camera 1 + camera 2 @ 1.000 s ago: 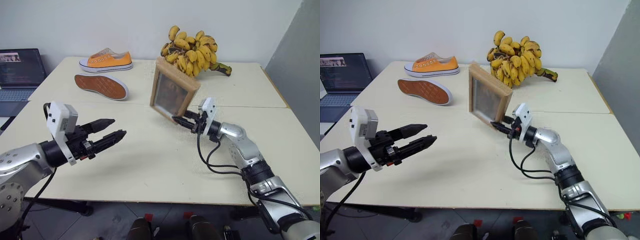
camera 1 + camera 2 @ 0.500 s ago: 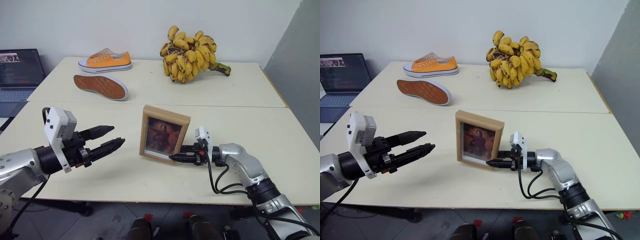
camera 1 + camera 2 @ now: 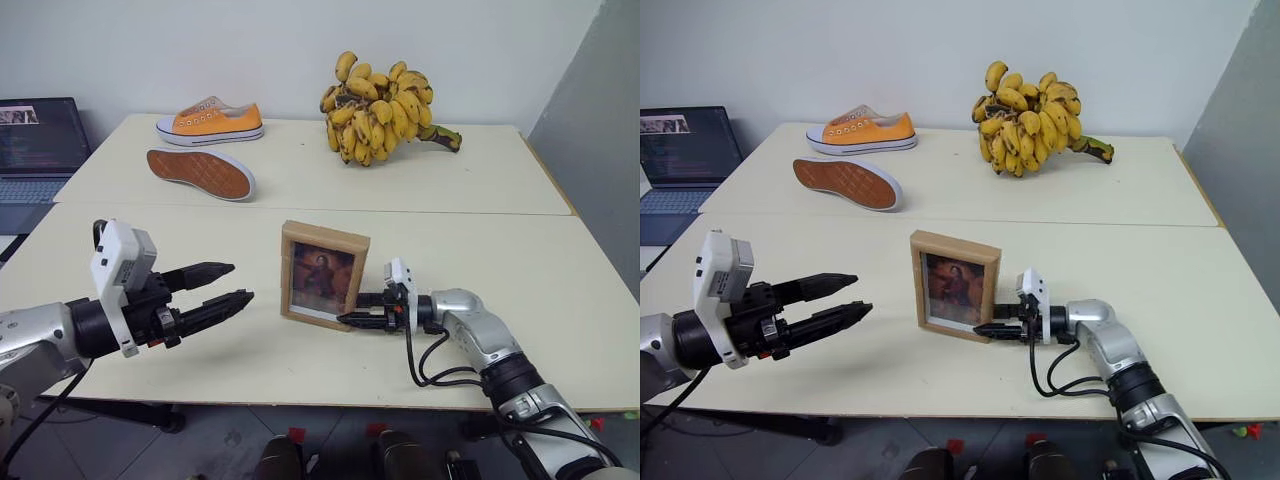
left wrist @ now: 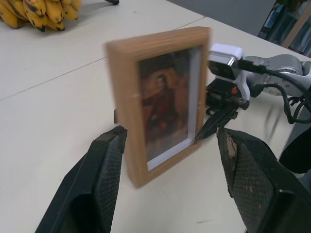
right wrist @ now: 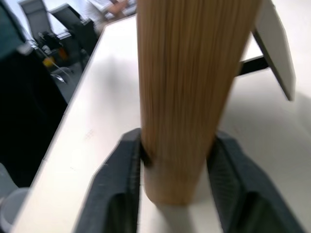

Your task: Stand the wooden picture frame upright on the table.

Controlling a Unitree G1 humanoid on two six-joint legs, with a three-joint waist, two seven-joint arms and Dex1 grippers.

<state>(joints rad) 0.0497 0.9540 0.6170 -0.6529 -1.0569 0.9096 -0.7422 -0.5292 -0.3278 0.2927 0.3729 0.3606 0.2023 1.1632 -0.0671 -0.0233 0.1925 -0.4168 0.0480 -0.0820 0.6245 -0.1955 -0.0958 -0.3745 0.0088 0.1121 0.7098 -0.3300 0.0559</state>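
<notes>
Wooden picture frame (image 3: 323, 274) stands upright on the table (image 3: 560, 300), near the front half of the cream top and roughly midway between the two arms, with its reddish-brown portrait facing the robot. From the right wrist view, the frame's light-wood side fills the space between the two black fingers (image 5: 119, 187), which sit close against both faces of its lower corner, and a pale stand panel leans out behind the frame with a dark strut running to it. The right gripper (image 3: 350, 319) reaches in level from the right, its fingertips at the frame's lower right corner; whether the fingers press the wood or merely bracket it cannot be told. The left gripper (image 3: 230, 285) hovers above the table to the left of the frame, well apart from it, its two black fingers spread and pointing toward the frame with nothing between them. In the left wrist view the frame appears between those spread fingers (image 4: 104, 167) but farther off, untouched by them. On the adjoining table behind lie an orange sneaker (image 3: 212, 121) resting upright, a second sneaker (image 3: 202, 172) turned on its side with its brown sole showing, and a large bunch of bananas (image 3: 378, 107). A laptop (image 3: 40, 135) sits open at the far left.
</notes>
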